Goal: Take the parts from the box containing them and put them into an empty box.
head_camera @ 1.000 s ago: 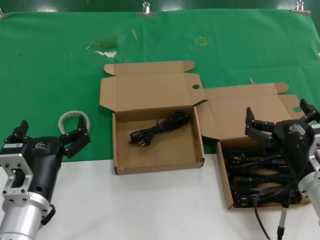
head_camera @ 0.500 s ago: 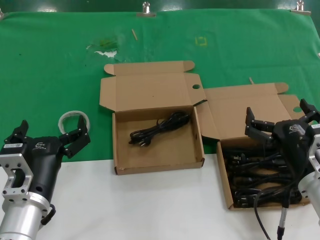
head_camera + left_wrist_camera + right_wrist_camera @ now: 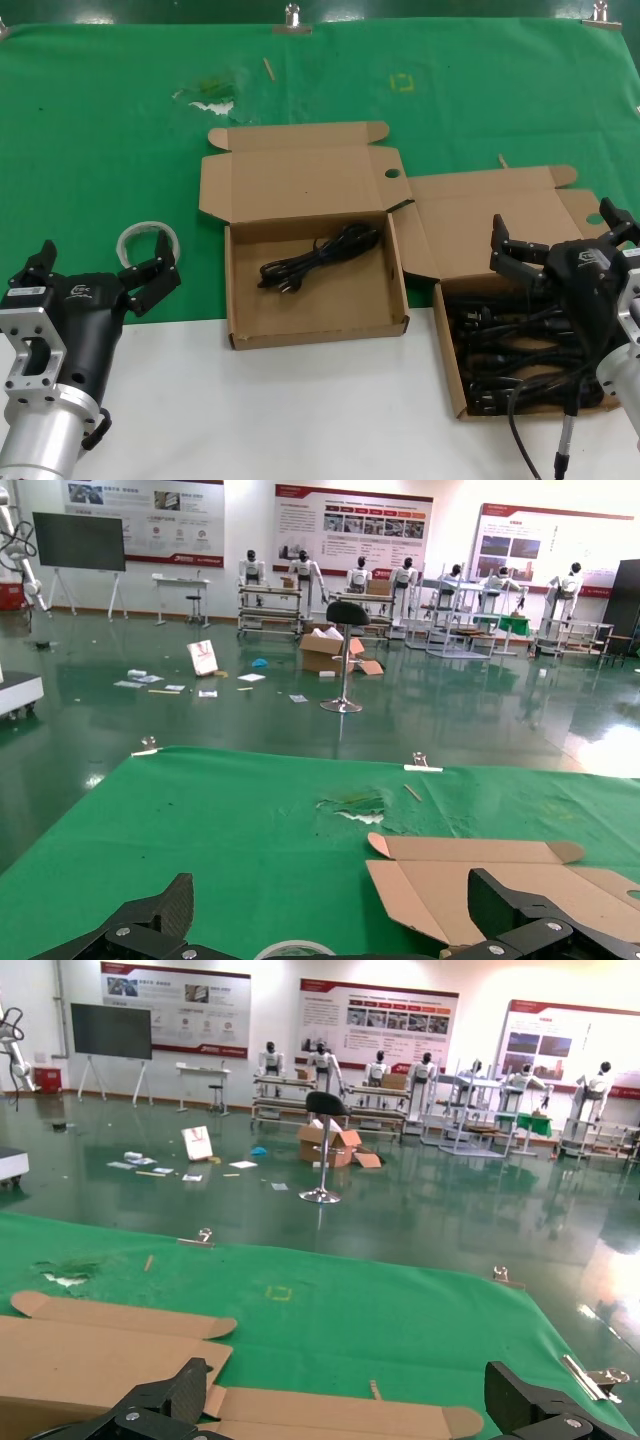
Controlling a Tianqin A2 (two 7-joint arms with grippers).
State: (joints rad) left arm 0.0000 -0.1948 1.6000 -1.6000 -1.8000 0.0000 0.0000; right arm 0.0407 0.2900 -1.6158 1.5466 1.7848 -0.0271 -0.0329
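Observation:
The box containing the parts sits at the right with a dense tangle of black cords in it. My right gripper hovers over its far end, open and empty. The mostly empty box stands in the middle, lid open, with one black cord bundle lying on its floor. My left gripper is open and empty at the near left, apart from both boxes. The left wrist view shows my open left gripper and the middle box's lid. The right wrist view shows my open right gripper above the right box's lid.
A whitish translucent ring lies on the green cloth just beyond my left gripper. The cloth is clipped at the table's far edge. A white table surface runs along the front. My right arm's black cable hangs by the right box.

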